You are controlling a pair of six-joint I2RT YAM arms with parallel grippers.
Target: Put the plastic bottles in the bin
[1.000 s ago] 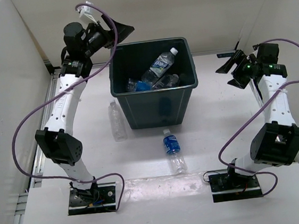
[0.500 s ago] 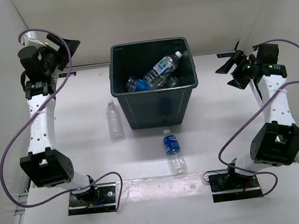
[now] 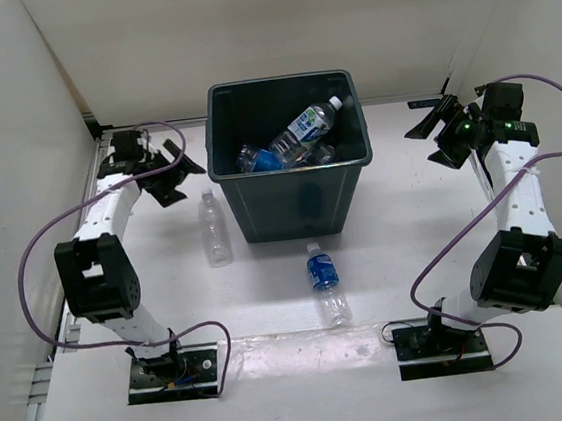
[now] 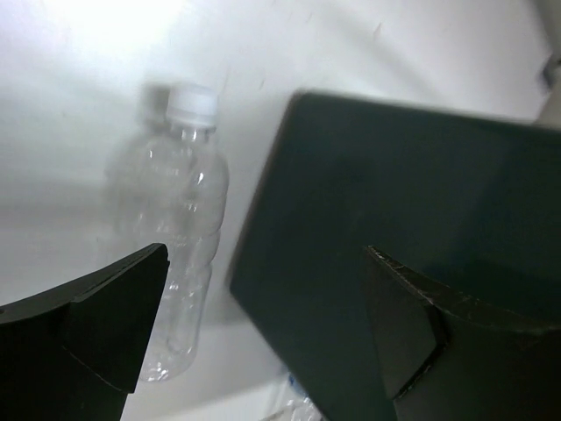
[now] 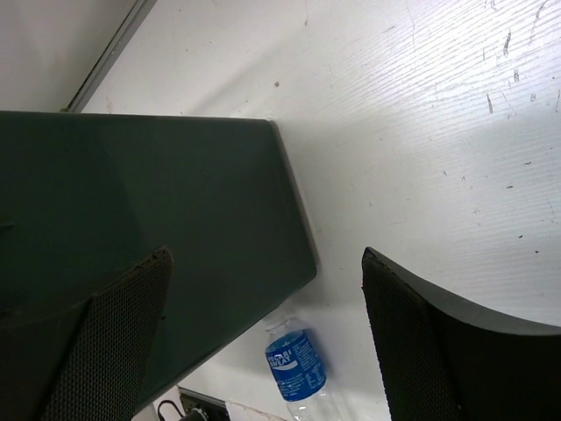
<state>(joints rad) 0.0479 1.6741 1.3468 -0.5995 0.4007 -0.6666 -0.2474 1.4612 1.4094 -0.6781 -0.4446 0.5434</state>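
Centre top of frame: large dark teal-grey square plastic bin, several clear plastic bottles inside. Left of bin lies clear white-capped bottle; below bin, blue-labelled bottle. Left gripper spread, empty, near white cap. Right gripper spread, empty, right of bin.

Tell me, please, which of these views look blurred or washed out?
Left wrist: soft focus, with glare bleaching the table near the clear bottle. Right wrist: sharp, and the blue-labelled bottle is crisp. Top external: evenly lit and clear.
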